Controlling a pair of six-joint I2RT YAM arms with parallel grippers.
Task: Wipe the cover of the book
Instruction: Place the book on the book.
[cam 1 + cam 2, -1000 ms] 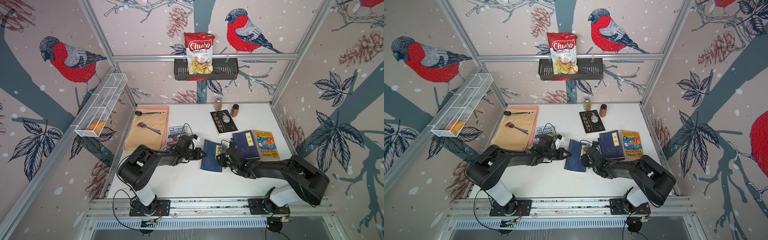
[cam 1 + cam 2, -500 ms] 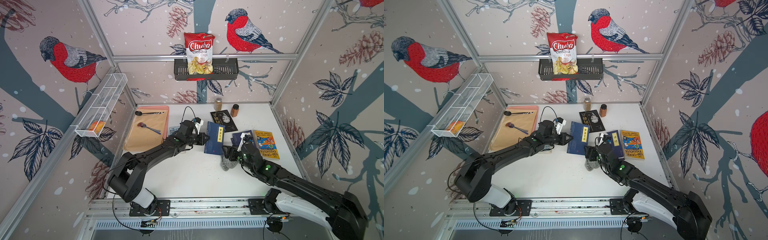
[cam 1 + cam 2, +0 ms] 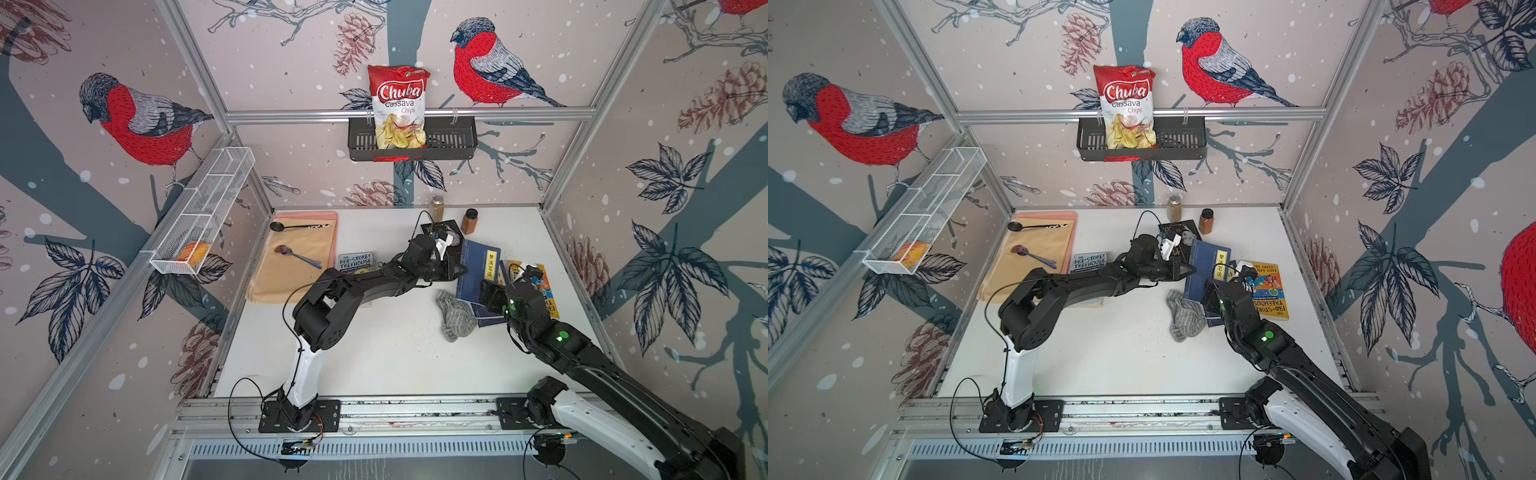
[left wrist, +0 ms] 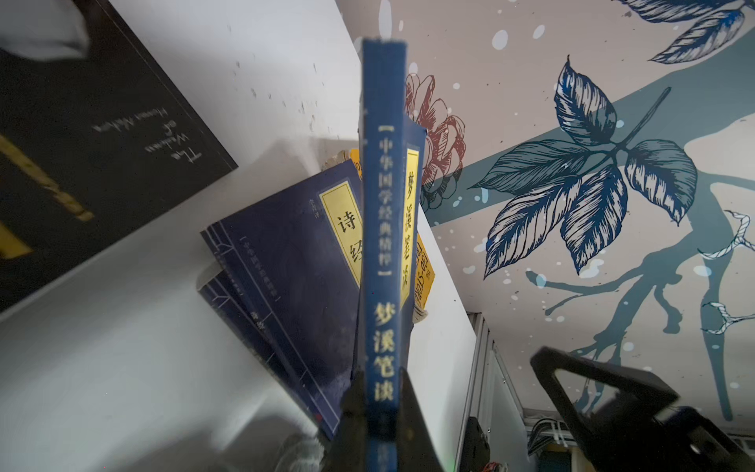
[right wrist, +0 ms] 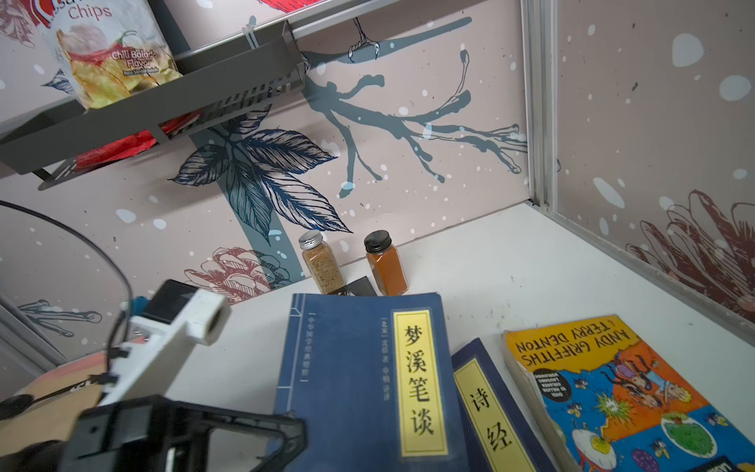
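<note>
your left gripper (image 4: 382, 408) is clamped on the spine of the blue book (image 4: 384, 204). in the left wrist view a finger sits on each side of the spine. in both top views the book (image 3: 478, 266) (image 3: 1206, 266) is tipped up off the flat, over the far right part of the table (image 3: 395, 365). its cover with the yellow title strip faces your right arm. i can't tell whether its lower edge touches anything.

your right gripper (image 3: 492, 295) hangs just beside the near end of that book. its jaws look parted in the left wrist view, where one finger (image 4: 592, 388) shows with nothing against it. they are open.

the grey cloth (image 3: 455, 318) lies crumpled on the table, just beside your right gripper on the side toward the left edge. it is free of both grippers.

a second blue book (image 5: 490, 417) lies flat beside the held one, partly under it. a yellow book (image 5: 613, 388) lies beyond that, toward the right edge. a black book (image 4: 102, 143) lies near the far edge, with two spice jars (image 5: 322, 261) (image 5: 386, 263) standing against the back wall behind it.
</note>
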